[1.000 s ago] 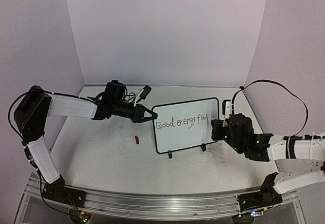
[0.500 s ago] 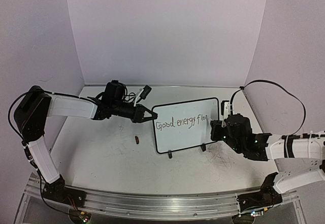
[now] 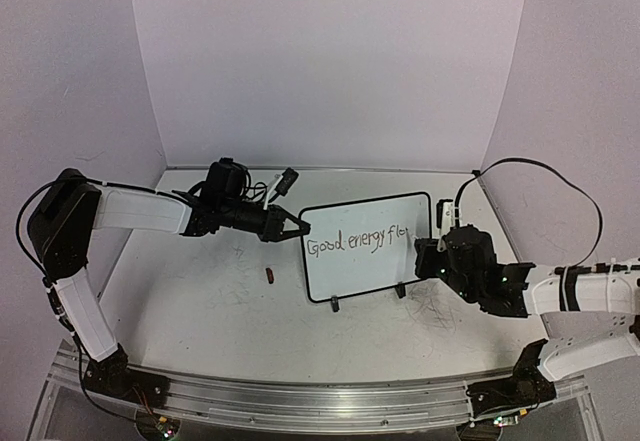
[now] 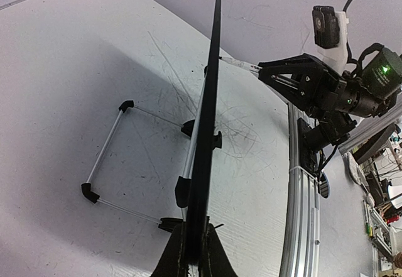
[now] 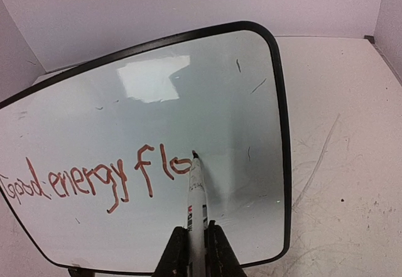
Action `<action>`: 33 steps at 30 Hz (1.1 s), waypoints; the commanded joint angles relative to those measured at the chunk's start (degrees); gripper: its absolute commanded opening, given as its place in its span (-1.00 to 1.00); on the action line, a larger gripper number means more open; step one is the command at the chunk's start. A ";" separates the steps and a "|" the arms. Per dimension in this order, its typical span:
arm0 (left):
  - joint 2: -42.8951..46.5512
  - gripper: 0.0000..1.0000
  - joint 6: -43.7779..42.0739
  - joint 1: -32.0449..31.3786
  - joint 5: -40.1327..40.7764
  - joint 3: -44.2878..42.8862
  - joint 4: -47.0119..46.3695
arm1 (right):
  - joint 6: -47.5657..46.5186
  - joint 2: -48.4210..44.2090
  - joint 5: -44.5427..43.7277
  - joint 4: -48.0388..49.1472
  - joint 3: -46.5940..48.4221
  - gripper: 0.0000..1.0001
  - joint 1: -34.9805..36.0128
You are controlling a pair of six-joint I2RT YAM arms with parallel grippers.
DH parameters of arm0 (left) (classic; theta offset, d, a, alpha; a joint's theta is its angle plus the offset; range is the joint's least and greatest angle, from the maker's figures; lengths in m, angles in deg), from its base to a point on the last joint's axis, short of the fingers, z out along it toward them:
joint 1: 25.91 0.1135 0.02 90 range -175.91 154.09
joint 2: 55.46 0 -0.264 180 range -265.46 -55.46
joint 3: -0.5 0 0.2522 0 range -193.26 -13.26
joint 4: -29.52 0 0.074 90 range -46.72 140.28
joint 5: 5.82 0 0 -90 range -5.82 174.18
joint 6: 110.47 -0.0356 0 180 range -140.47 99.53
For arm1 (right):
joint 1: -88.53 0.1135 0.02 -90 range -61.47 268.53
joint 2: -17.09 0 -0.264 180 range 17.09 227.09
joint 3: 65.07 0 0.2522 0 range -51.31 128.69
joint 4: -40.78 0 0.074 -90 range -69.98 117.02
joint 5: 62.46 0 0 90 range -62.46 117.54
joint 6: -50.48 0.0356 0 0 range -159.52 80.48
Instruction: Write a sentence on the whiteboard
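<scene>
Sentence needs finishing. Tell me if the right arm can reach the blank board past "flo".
Probably yes: the marker in the right gripper touches the whiteboard just past the "o", and bare board runs on to the rim, unobstructed.

One whiteboard [image 3: 370, 273], one marker [image 5: 196, 195], one red object [image 3: 272, 276], two arms (left [image 3: 140, 209], right [image 3: 585, 291])

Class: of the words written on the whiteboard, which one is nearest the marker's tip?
The unfinished "flo", rightmost; the marker tip is at its "o". "Good" and "energy" lie further left.
</scene>
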 commanded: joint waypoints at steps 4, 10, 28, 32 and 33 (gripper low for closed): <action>0.82 -1.00 -1.87 -0.59 2.90 0.41 2.61 | 1.78 -2.01 0.05 -1.39 -1.49 -1.00 -0.31; 0.94 -1.00 -1.87 -0.62 2.94 0.41 2.59 | 2.01 -1.88 0.29 -1.53 -1.50 -1.00 -0.27; 1.21 -1.00 -2.04 -0.67 3.10 0.59 2.56 | -0.68 0.49 -3.72 1.84 1.53 -1.00 -0.41; 1.12 -1.00 -2.04 -0.72 3.10 0.50 2.61 | -0.60 -0.05 -4.08 1.80 1.60 -1.00 -0.43; 1.07 -1.00 -2.04 -0.71 3.06 0.50 2.61 | -0.75 0.05 -4.12 1.80 1.78 -1.00 -0.43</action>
